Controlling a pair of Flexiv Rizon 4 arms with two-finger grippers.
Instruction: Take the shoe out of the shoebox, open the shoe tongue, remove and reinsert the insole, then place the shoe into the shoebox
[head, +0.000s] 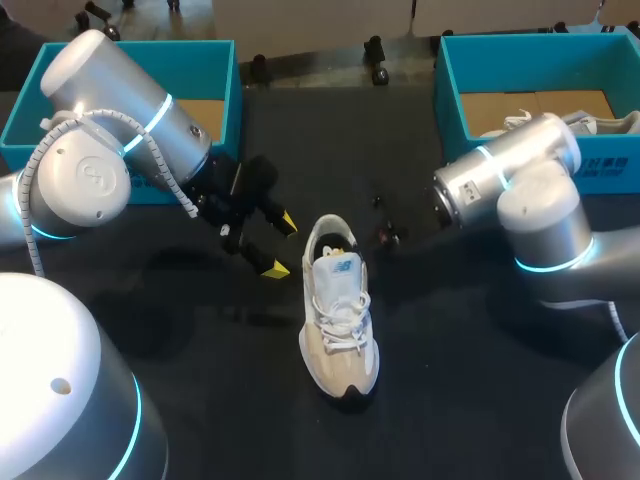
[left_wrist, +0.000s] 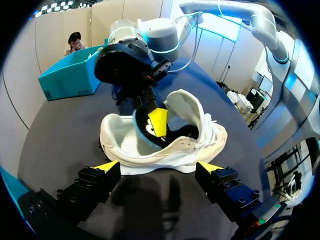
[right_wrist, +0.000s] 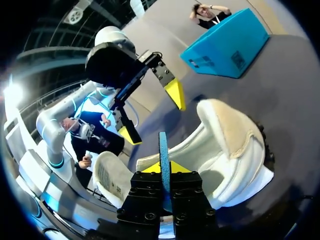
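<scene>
Gently, with our right gripper (right_wrist: 166, 167) pinching the insole (right_wrist: 163, 150) in the shoe (head: 338, 320), we should guide it straight, left gripper (head: 280, 245) spread alongside.

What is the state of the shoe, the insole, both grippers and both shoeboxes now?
shoe: out of the boxes, standing on its sole
insole: partly out of the shoe, gripped
left gripper: open, empty, beside the shoe
right gripper: shut on the insole
left shoebox: open
right shoebox: open, another shoe inside
</scene>
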